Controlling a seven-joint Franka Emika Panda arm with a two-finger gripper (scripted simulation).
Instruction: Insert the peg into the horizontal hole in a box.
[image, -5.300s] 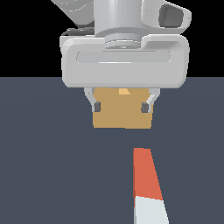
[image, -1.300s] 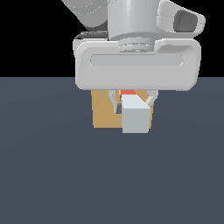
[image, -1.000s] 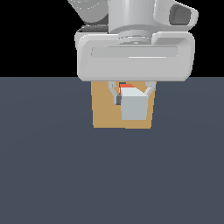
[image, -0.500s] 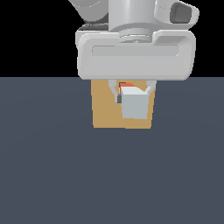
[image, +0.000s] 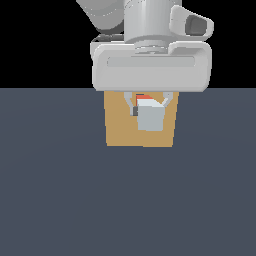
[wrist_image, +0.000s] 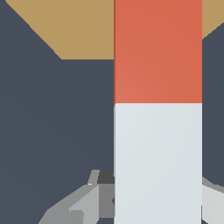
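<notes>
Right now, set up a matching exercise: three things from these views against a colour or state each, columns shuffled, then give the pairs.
Things:
1. peg
2. box
3. gripper

Descriptions:
A. plain tan block behind the gripper
B. shut on the bar
C. half orange-red, half white

Pairs: 1-C, 2-A, 3-B

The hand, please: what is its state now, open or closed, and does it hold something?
Hand: closed on the peg, gripping its white half; the orange-red half points toward the box.
</notes>
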